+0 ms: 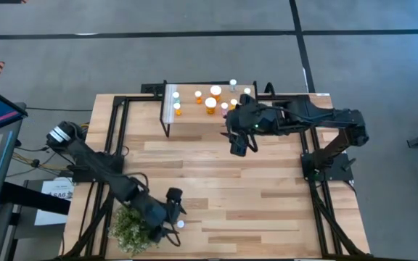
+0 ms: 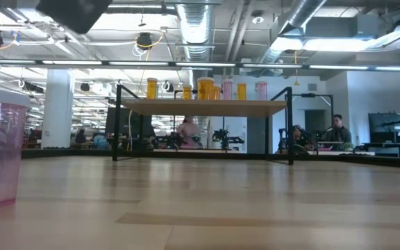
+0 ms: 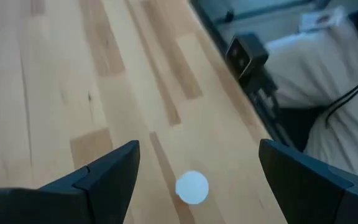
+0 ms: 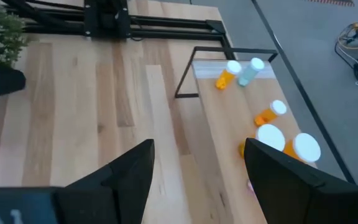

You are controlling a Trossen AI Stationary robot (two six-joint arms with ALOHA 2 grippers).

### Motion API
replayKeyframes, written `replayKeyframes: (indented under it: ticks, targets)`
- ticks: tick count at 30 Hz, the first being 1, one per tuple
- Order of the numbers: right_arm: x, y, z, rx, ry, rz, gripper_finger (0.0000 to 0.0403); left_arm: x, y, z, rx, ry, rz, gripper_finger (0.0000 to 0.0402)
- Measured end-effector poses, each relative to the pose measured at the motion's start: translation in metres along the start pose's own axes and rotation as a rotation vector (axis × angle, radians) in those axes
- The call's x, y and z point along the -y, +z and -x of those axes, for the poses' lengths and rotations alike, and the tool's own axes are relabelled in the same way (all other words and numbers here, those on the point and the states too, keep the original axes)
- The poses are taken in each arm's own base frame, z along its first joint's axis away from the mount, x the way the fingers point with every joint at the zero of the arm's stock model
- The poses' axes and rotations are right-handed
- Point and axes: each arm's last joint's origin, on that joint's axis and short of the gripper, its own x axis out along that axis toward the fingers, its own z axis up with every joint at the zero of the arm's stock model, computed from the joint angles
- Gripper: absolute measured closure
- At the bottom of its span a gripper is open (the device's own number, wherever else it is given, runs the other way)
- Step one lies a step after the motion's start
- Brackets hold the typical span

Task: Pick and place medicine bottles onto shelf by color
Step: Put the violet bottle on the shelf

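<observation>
On the bench, the left gripper [image 1: 177, 217] hovers with jaws apart over the last pink bottle [image 1: 181, 225] at 7 o'clock, probably to grasp it, while the right gripper [image 1: 238, 145] waits, jaws apart and empty, beside the shelf [image 1: 187, 116] at 12 o'clock.

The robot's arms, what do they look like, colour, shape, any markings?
Both are dark, near-black jointed arms. The left arm has a pale cylindrical joint near its base. The right arm shows a small green light near its wrist. Each claw has two broad, matte black wedge-shaped fingers.
</observation>
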Motion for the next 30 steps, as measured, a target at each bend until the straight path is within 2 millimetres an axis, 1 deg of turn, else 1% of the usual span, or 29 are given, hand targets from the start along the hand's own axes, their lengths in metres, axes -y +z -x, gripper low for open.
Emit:
replayKeyframes:
  ticks: [2, 6, 10, 15, 18, 24, 27, 30]
  targets:
    - [-0.003, 0.000, 0.001, -0.002, -0.002, 0.006, 0.0131, 0.005, -0.001, -0.009, -0.052, 0.023, 0.008, 0.0084]
    - [-0.007, -0.001, 0.003, -0.003, -0.001, 0.012, 0.0131, 0.008, 0.000, -0.024, -0.159, 0.062, 0.038, 0.0084]
    - [-0.008, -0.001, 0.003, -0.002, 0.001, 0.009, 0.0131, 0.005, 0.001, -0.036, -0.261, 0.106, 0.105, 0.0084]
    - [-0.008, -0.001, 0.003, -0.002, 0.000, 0.005, 0.0131, 0.006, 0.003, -0.045, -0.301, 0.092, 0.154, 0.0084]
    - [-0.008, -0.001, 0.003, -0.002, 0.001, 0.006, 0.0131, 0.006, 0.000, -0.050, -0.323, 0.085, 0.174, 0.0084]
    - [-0.008, -0.001, 0.003, -0.002, 0.001, 0.002, 0.0131, 0.005, -0.004, -0.052, -0.352, 0.117, 0.200, 0.0085]
    - [-0.008, -0.001, 0.003, -0.003, 0.001, -0.004, 0.0131, 0.005, -0.005, -0.054, -0.351, 0.115, 0.200, 0.0099]
    - [-0.008, -0.001, 0.003, -0.003, 0.001, -0.004, 0.0131, 0.005, -0.006, -0.056, -0.355, 0.114, 0.207, 0.0124]
